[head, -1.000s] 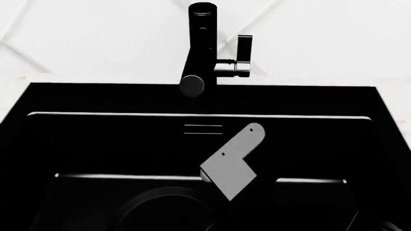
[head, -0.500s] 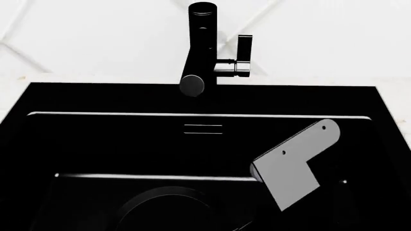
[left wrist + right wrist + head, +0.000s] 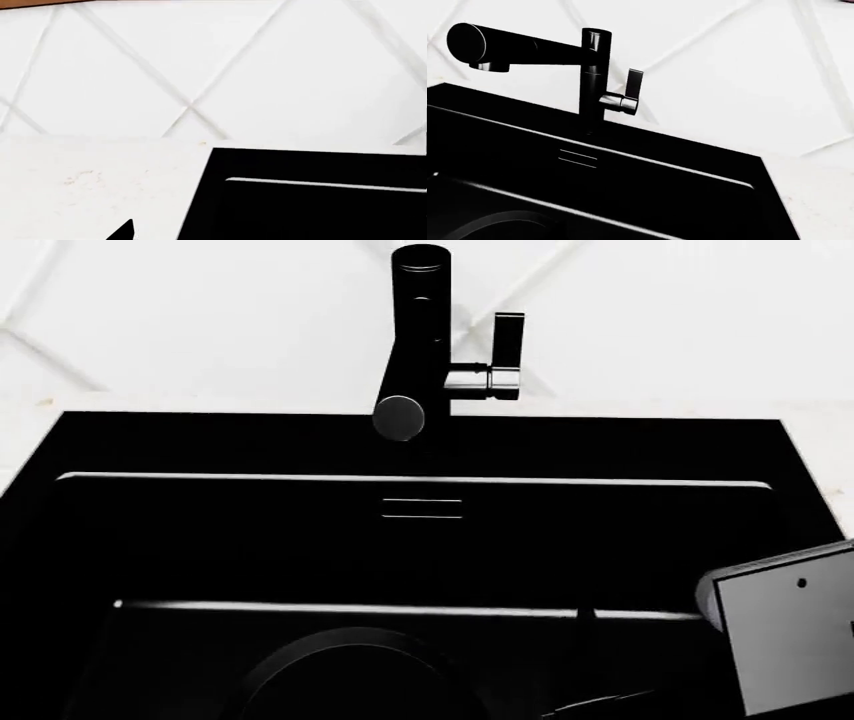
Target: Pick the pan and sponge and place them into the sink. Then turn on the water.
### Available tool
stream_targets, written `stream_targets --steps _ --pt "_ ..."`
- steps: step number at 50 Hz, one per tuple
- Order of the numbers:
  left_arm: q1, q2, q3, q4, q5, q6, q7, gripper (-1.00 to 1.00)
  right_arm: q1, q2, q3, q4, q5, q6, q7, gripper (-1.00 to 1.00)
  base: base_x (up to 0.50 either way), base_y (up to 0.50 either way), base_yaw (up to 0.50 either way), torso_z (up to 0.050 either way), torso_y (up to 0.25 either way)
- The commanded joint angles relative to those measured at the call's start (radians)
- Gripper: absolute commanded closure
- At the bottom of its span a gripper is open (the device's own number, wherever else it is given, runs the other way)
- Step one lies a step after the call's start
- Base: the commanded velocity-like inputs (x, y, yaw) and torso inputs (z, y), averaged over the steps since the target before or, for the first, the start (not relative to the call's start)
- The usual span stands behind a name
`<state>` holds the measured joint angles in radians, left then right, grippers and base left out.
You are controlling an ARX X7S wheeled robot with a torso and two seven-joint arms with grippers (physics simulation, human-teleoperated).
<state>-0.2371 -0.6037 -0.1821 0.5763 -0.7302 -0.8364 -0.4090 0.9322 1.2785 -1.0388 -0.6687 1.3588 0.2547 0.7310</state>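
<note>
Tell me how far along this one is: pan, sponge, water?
Done: the pan. The pan's black body shows in the black sink, but no sponge can be made out. In hand: nothing; the grey plate at the sink's right edge is my own gripper. Left: no stream from the faucet, and nothing touches its lever.
</note>
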Motion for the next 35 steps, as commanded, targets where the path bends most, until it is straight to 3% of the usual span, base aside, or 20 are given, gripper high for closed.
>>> stream_targets --steps 1,8,12,14,19,24,29,32,34,35 --pt "-0.061 -0.003 -0.089 0.038 -0.08 -0.188 -0.181 -1.0 -0.018 0.034 0.015 -0.025 0.018 -0.033 0.069 -1.0 0.0 0.0 0.0 0.0 0.0" --pt "-0.094 -0.045 -0.23 0.15 -0.222 -0.367 -0.31 -1.0 -0.018 0.015 0.01 -0.008 0.007 -0.018 0.056 -1.0 0.0 0.0 0.0 0.0 0.0" --pt "-0.124 -0.072 -0.277 0.136 -0.271 -0.427 -0.338 -1.0 -0.031 0.018 0.005 -0.007 -0.001 -0.028 0.055 -1.0 0.0 0.0 0.0 0.0 0.0" --pt "-0.125 -0.08 -0.363 0.098 -0.353 -0.455 -0.309 -1.0 -0.039 0.018 0.002 -0.003 -0.007 -0.035 0.052 -1.0 0.0 0.0 0.0 0.0 0.0" --pt "-0.118 -0.19 -0.435 0.076 -0.326 -0.494 -0.329 -1.0 -0.046 0.019 0.0 0.002 -0.014 -0.04 0.046 -1.0 0.0 0.0 0.0 0.0 0.0" --pt "-0.136 -0.173 -0.503 0.069 -0.414 -0.579 -0.39 -1.0 -0.05 0.001 -0.003 0.017 -0.024 -0.041 0.041 -1.0 0.0 0.0 0.0 0.0 0.0" --pt "-0.119 -0.226 -0.568 0.054 -0.422 -0.587 -0.375 -1.0 -0.045 -0.005 -0.002 0.022 -0.024 -0.033 0.036 -1.0 0.0 0.0 0.0 0.0 0.0" --pt "-0.177 -0.208 -0.569 0.015 -0.485 -0.649 -0.443 -1.0 -0.05 -0.019 -0.006 0.037 -0.033 -0.033 0.03 -1.0 0.0 0.0 0.0 0.0 0.0" --pt "-0.185 -0.236 -0.552 -0.001 -0.505 -0.675 -0.45 -1.0 -0.038 -0.027 -0.006 0.038 -0.029 -0.015 0.028 -1.0 0.0 0.0 0.0 0.0 0.0" --pt "-0.214 -0.212 -0.634 -0.062 -0.617 -0.72 -0.525 -1.0 -0.034 -0.025 -0.004 0.032 -0.024 -0.01 0.031 -1.0 0.0 0.0 0.0 0.0 0.0"
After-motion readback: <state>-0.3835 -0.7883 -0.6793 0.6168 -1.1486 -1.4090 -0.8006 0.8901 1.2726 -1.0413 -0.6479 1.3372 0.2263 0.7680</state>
